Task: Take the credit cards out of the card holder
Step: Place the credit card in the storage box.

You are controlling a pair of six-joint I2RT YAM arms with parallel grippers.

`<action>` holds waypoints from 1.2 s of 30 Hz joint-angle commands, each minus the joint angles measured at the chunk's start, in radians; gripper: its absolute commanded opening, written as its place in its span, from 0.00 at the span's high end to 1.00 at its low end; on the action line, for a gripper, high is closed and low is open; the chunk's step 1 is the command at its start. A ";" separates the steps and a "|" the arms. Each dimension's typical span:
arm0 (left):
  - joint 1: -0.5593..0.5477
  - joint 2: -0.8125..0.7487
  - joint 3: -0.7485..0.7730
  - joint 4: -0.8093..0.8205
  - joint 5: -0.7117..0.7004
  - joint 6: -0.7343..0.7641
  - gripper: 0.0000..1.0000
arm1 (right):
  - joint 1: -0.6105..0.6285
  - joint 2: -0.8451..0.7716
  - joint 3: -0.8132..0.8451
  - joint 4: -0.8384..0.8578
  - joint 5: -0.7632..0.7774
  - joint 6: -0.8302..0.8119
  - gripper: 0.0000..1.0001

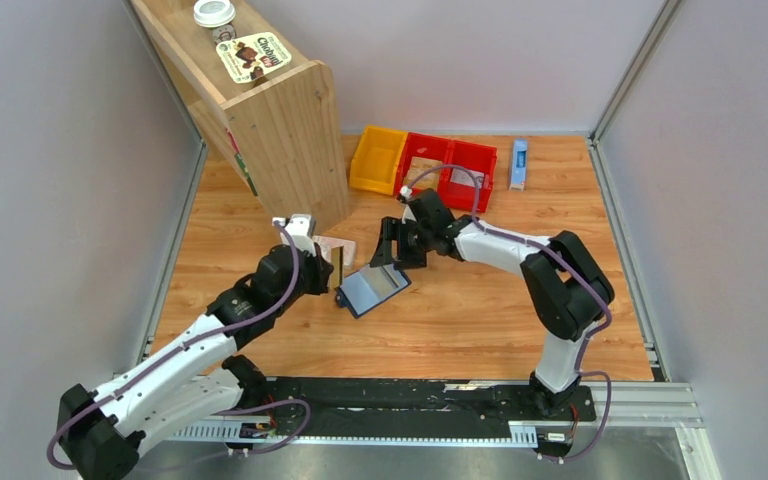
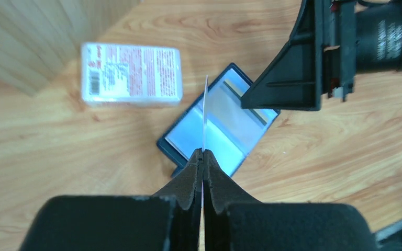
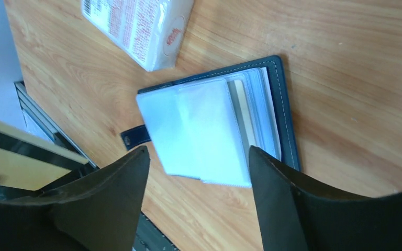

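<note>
Now: L pincer (image 2: 203,157) has a credit card (image 2: 205,112), card holder (image 1: 375,288) lies open.
L jaws pinched tight on the card's edge, card upright just above the holder's clear sleeves. R pincer (image 3: 199,151) spread wide right over the holder, gripping nothing. Holder flat on the table (image 1: 480,320), mid-way btwn the arms, another tan card (image 3: 239,112) in a pocket. Pink-white packet (image 2: 131,73) just beside it.

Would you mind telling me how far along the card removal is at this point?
Done: the card holder lies open and one tan card is out. In hand: the left gripper is shut on that card, and the right gripper hovers open over the holder. Left: a second card shows its tan edge in a sleeve.
</note>
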 commanded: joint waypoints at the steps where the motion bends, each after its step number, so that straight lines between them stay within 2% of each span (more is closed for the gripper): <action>1: -0.119 0.051 0.111 -0.090 -0.197 0.263 1.00 | -0.006 -0.155 0.114 -0.152 0.114 0.081 0.24; 5: -0.196 0.117 0.154 -0.067 -0.292 0.378 1.00 | -0.006 -0.249 0.145 -0.200 0.170 0.132 0.14; 10: -0.266 0.141 0.172 0.003 -0.361 0.492 1.00 | -0.005 -0.315 0.175 -0.219 0.176 0.194 0.12; 20: -0.334 0.173 0.206 0.079 -0.376 0.575 1.00 | 0.027 -0.254 0.214 -0.222 0.125 0.276 0.22; 29: -0.374 0.216 0.223 0.112 -0.386 0.582 1.00 | 0.035 -0.202 0.232 -0.162 0.059 0.339 0.26; 36: -0.391 0.253 0.232 0.143 -0.399 0.610 1.00 | 0.043 -0.177 0.232 -0.160 0.024 0.353 0.37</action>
